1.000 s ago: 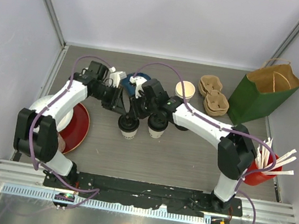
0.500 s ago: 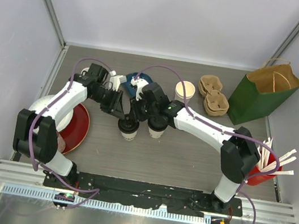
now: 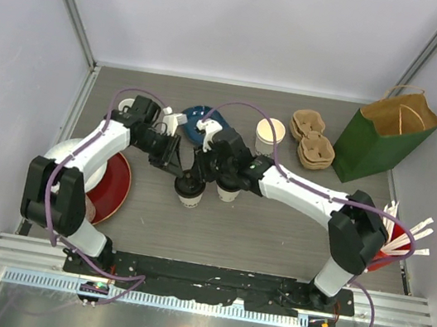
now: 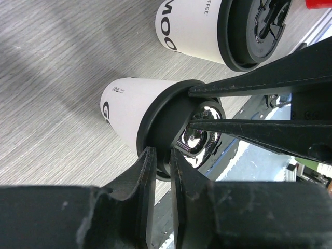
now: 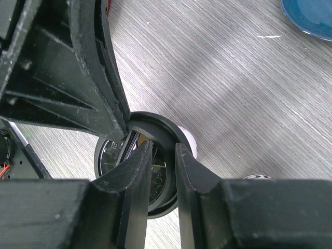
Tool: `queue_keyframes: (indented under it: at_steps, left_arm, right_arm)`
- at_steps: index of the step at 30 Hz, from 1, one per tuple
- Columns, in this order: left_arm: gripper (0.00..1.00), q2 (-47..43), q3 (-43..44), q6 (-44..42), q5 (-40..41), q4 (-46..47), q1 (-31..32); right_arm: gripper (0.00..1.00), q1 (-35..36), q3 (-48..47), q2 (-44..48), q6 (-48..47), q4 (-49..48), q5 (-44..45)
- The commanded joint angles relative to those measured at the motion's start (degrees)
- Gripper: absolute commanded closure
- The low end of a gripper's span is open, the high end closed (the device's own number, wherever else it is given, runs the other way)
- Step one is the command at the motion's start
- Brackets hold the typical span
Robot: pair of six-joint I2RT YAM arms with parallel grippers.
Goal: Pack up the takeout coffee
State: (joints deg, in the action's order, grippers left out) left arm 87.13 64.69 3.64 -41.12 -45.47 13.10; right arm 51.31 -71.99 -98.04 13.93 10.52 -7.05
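Two cream-white paper coffee cups with black lids stand mid-table: the left cup (image 3: 189,191) and the right cup (image 3: 228,189). My left gripper (image 3: 181,171) and my right gripper (image 3: 203,171) both meet over the left cup. In the left wrist view my left gripper (image 4: 162,162) is shut on the near rim of that cup's black lid (image 4: 171,116), and the right gripper's fingers (image 4: 249,83) pinch the rim's other side. In the right wrist view my right gripper (image 5: 163,155) is shut on the lid's rim (image 5: 161,129). The second lidded cup (image 4: 197,28) stands just to its right.
An open cream cup without a lid (image 3: 270,133) stands behind. Brown pulp cup carriers (image 3: 312,141) and a green paper bag (image 3: 387,135) are at the back right. A red cup of straws (image 3: 394,239) is at the right edge, a red plate (image 3: 114,188) at the left, a blue plate (image 3: 199,116) behind the grippers.
Both grippers have closed in on the left cup's lid. The right gripper has moved only slightly. The left cup has shifted slightly right and nearer.
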Motion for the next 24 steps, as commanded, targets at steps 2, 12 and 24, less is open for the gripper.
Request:
queue_keyframes:
  at_steps: [2, 12, 24]
  left_arm:
    - [0.81, 3.31, -1.49, -0.74, 1.05, 0.29, 0.96]
    - [0.81, 3.48, -1.84, -1.09, 1.22, 1.00, 0.96]
    - [0.82, 6.03, -2.19, -1.53, 2.19, 1.62, 0.70]
  right_arm:
    - [0.77, 0.81, 6.32, 1.36, 2.85, -2.96, -0.07]
    - [0.93, 0.81, 16.25, 1.36, 3.29, -8.05, -0.86]
    - [0.99, 0.37, 21.88, -1.02, 4.61, -10.26, -1.04]
